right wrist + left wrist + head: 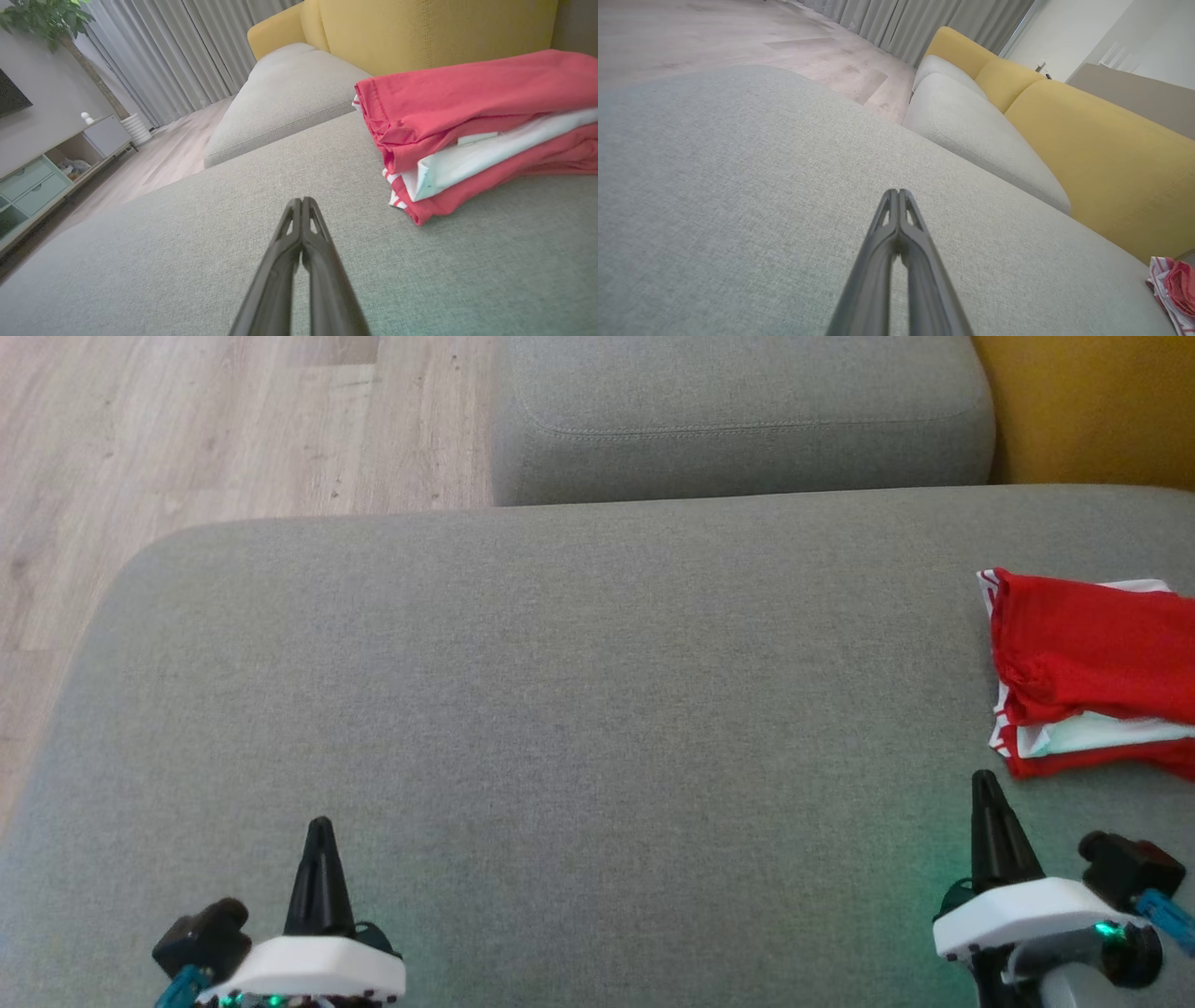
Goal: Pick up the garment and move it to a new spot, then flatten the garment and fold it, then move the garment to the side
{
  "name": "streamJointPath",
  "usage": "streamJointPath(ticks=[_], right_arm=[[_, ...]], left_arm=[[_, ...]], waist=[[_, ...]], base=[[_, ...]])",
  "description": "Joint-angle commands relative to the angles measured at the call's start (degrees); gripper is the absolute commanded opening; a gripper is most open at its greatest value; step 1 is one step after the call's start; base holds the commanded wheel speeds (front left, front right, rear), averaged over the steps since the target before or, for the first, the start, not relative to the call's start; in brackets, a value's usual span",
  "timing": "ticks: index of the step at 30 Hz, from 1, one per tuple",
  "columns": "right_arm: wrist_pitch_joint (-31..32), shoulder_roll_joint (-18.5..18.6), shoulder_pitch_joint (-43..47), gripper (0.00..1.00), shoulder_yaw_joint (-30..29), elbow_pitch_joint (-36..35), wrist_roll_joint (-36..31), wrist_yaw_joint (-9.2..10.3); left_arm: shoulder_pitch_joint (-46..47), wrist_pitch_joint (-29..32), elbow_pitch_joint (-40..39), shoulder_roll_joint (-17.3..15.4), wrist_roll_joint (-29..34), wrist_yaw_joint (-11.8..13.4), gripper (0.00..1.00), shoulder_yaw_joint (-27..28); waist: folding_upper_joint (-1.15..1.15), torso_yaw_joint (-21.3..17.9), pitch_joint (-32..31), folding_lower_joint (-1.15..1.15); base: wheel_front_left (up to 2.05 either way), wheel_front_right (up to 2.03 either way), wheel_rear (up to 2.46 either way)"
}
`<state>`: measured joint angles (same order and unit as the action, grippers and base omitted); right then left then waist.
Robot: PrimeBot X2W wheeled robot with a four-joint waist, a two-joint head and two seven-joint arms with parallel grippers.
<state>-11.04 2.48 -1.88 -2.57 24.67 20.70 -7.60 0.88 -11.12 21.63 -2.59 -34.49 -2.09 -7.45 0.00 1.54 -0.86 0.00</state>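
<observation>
While poised low over the grey cushion [560, 663], holds left gripper [319, 826] and right gripper [985, 779] pressed together, empty, with folded red-and-white garment [1083, 644] lying near right gripper.

Grey sofa seat [560, 663] — yellow backrest [1083, 401] behind, pale wooden floor [187, 429] at left.

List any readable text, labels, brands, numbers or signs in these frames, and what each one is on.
No readable text in any view.
garment: red and white, folded, with striped trim at the edge; no print or logo showing.
pale tab between the garment's layers: may be a label, too small to read.
grey cushion: plain fabric, no tag or marking.
</observation>
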Motion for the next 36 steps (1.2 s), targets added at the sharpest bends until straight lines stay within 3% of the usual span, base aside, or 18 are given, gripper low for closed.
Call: streamJointPath(ticks=[1,36], right_arm=[[0.42,0.11,-2.76,0.0,-0.28,-2.36,2.04,0.02],[6.0,0.21,-3.25,0.0,-1.47,-5.09,24.71,0.05]], left_arm=[[2.76,0.42,-2.24,-0.04,-1.58,-0.43,0.0,0.91],[3.59,6.03,-3.98,-0.12,-19.9,-2.05,0.0,5.17]], waist=[[0.0,-0.03,0.02,0.0],[0.0,-0.52,0.35,0.0]], base=[[0.0,0.0,0.0],[0.0,0.0,0.0]])
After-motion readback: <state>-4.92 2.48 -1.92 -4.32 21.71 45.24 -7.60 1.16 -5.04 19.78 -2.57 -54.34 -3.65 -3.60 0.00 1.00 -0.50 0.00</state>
